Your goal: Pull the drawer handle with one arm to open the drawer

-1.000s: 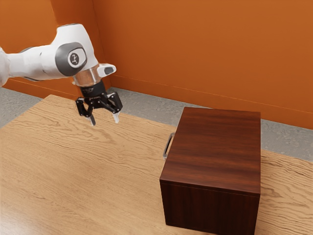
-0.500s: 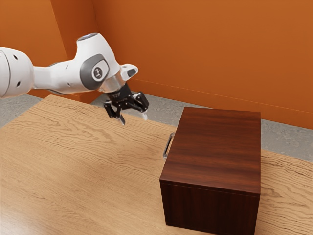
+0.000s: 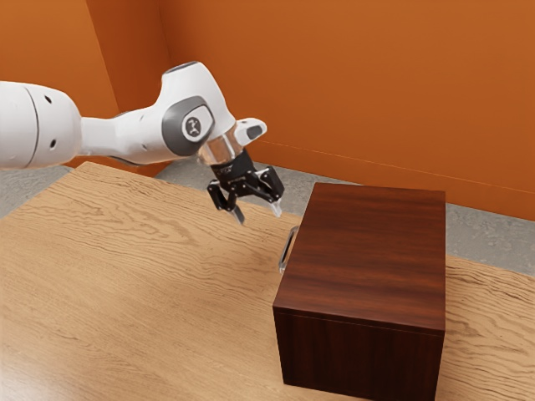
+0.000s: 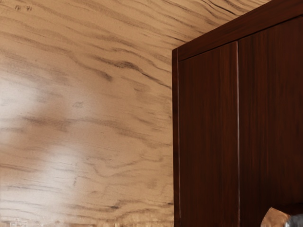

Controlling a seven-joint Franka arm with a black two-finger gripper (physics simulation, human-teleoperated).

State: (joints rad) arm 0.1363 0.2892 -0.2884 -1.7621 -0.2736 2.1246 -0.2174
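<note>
Early in the task, at the approach and no further; just left of centre in the exterior frame, at the end of the white arm (image 3: 125, 134) reaching in from the left edge, the gripper (image 3: 258, 215), fingers spread apart with nothing between them, clear of the wooden table (image 3: 125, 276); below it and slightly to the right, near but not touching, the drawer handle (image 3: 287, 249), a pale bar standing upright on the left-hand face of the dark wooden cabinet (image 3: 368, 251) in the right half of the frame; behind, across the top of the frame, an orange wall (image 3: 376, 83); from the wrist camera, the same dark drawer front (image 4: 236, 132) with its straight panel seams, set against the light table grain (image 4: 85, 118); by the look of it, drawer shut, front flush with the cabinet body, no gap to make out; done so far: hand brought close to the handle side; left to do: lowering to the bar, closing the fingers around it from two sides, then pulling straight out towards the frame's left; likely to need careful lining up, the bar being thin and close to the panel.
</note>
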